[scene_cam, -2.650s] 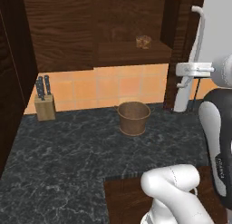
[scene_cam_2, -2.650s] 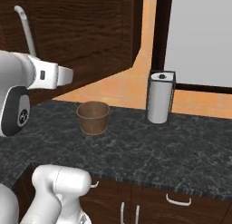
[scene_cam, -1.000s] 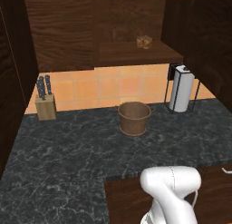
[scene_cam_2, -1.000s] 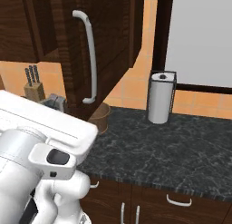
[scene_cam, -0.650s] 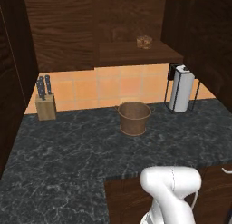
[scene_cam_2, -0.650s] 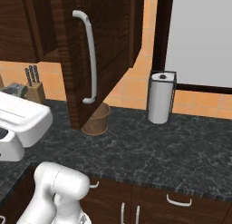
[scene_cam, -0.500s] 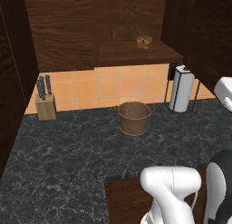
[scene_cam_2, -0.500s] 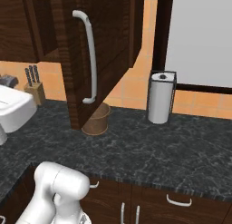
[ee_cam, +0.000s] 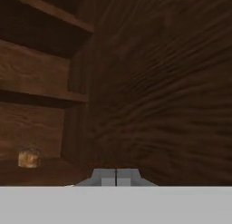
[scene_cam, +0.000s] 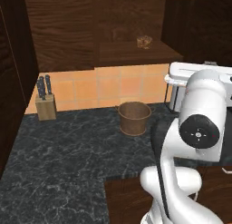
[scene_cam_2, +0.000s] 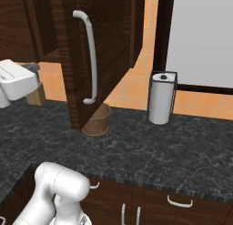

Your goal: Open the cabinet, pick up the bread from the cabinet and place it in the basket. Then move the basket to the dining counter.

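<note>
We see the cabinet (scene_cam_2: 107, 46) already open: in the right base view its door with the long silver handle (scene_cam_2: 89, 55) stands swung out over the table (scene_cam: 68, 155). The bread (scene_cam: 144, 41) lies on the wooden shelf (scene_cam: 136, 53) inside the cabinet, above the basket (scene_cam: 134, 118) and a little to its right side. The basket stands upright on the black table, below the shelf, near the tiled wall.

In the hand view the gripper (ee_cam: 116, 177) has its two tips pressed together, with nothing between them. The bread (ee_cam: 29, 158) shows low at the left of that view, well apart from the tips, so the hand is not yet aimed at it.

We judge the bread to be light and rather soft, with a lumpy surface that gives some friction, so it should not slip easily, but a hard squeeze could deform it. It is small, much smaller than the basket, so the jaws must first open and then close across its middle, at the widest part. The picture is dark inside the cabinet, so perhaps its true shape is a bit different from what we think. The shelf above leaves little room, therefore we would approach from the front, not from the top.

The basket looks stiff and woven; its rim or the small side handles seem the best place to hold it later.
</note>
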Controlling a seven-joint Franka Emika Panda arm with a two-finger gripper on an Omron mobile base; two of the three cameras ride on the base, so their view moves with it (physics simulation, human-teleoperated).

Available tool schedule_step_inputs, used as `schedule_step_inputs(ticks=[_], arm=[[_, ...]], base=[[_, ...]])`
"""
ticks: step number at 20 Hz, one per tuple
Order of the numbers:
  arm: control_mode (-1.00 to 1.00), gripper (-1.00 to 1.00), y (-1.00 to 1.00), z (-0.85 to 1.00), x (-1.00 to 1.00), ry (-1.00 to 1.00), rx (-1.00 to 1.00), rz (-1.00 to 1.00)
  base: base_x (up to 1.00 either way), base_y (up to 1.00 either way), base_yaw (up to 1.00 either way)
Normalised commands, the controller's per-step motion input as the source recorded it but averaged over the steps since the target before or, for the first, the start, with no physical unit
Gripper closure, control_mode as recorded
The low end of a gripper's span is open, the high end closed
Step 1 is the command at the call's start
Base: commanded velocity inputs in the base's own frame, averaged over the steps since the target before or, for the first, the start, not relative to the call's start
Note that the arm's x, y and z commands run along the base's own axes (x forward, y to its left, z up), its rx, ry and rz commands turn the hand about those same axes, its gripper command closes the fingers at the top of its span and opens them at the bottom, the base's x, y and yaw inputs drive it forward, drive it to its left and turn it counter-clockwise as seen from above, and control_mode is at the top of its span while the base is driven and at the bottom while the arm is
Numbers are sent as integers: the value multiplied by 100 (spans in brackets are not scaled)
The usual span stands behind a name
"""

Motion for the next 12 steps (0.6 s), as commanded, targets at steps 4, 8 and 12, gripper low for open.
schedule_step_inputs(ticks=[4,8,12], arm=[[-100,100,-68,-10,100,6,0,-30],[-100,100,-100,-12,86,1,9,-16],[-100,100,-100,-17,95,0,18,-9]], base=[[0,0,0],[0,0,0],[0,0,0]])
